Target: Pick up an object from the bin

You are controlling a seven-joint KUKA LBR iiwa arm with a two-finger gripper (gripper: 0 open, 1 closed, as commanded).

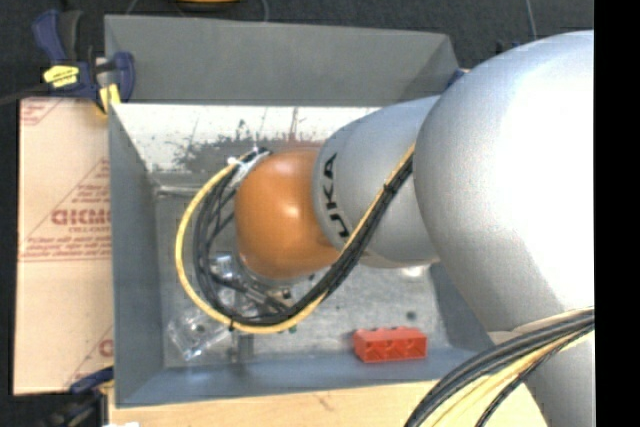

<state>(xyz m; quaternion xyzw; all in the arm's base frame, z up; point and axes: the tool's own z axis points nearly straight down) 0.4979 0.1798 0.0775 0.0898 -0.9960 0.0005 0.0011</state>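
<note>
gripper [236,313] low in bin [130,245], lower left of frame, just beside clear plastic piece [193,335]; open or closed, cannot tell. red brick [389,345] apart, lower centre. step judged: descent. next: centre, close, lift.

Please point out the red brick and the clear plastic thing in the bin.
red brick [390,345], camera view, middle of its top.
clear plastic thing [192,335], camera view, its visible middle.

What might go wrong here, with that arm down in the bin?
The clear plastic thing lies tight in a corner of the bin, so the arm might bump a wall or just shove it aside. The cables loop low beside it and could snag.
</note>
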